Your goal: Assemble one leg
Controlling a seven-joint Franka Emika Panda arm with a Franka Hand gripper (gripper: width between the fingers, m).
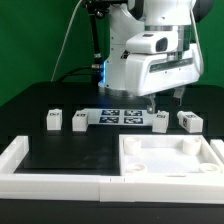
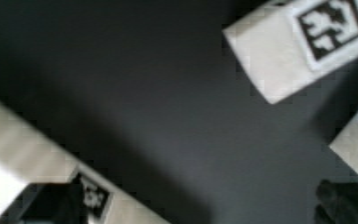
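Note:
Four small white legs stand in a row on the black table: two at the exterior view's left (image 1: 53, 120) (image 1: 80, 120) and two at its right (image 1: 160, 120) (image 1: 188, 120). My gripper (image 1: 163, 100) hangs just above and behind the two right legs. In the wrist view my gripper (image 2: 194, 208) is open, with dark fingertips (image 2: 43, 205) at the two lower corners and mostly bare black table between them. A white block with a square marker (image 2: 309, 40) lies ahead of the jaws. A second white piece (image 2: 357, 130) shows at the edge.
The marker board (image 1: 120, 115) lies in the middle of the leg row. The large white tray-like panel (image 1: 165, 170) sits at the front right. A white L-shaped rail (image 1: 20, 165) runs along the front left. A white tagged surface (image 2: 16, 150) is beside one fingertip.

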